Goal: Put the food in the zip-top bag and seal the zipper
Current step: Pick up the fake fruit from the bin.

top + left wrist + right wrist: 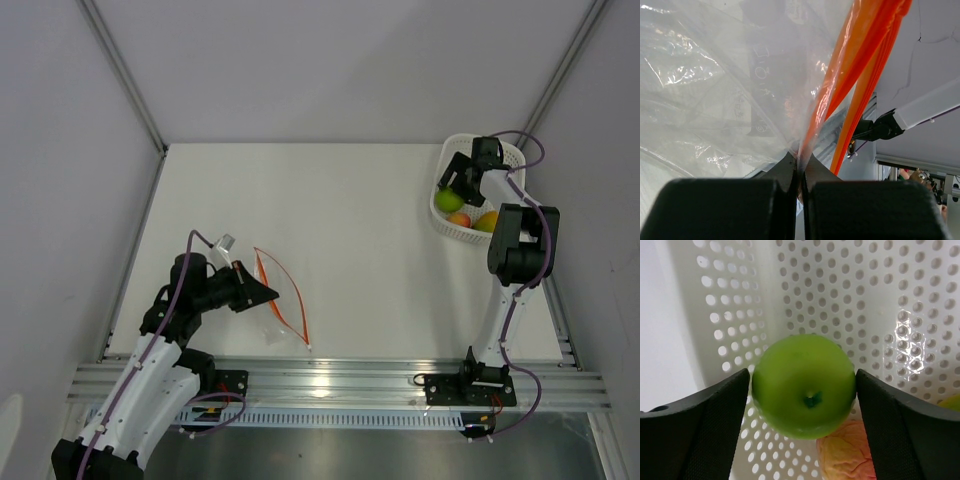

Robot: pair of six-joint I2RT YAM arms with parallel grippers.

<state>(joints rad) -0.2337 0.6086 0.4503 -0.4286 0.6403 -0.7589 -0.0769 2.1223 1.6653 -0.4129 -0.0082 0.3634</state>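
— Where's your left arm at?
— My left gripper (801,170) is pinched fully closed on the zip-top bag (715,90), right at the zipper (860,65). The mouth is gaping, over the near left of the table (380,260).
— And the right?
— My right gripper (803,390) is down in the white basket (880,300). Its fingers (700,425) are spread wide, one either side of the green apple (804,370), right at its skin. I can't tell if they're squeezing. The red-orange piece (845,457) lies just beside it.

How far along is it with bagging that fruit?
Early. Done: the left gripper pinches the zip-top bag at its mouth. In hand: the right gripper straddles the green ball in the basket; grip unclear. Left: bagging it and the other two fruits, sealing the zipper.
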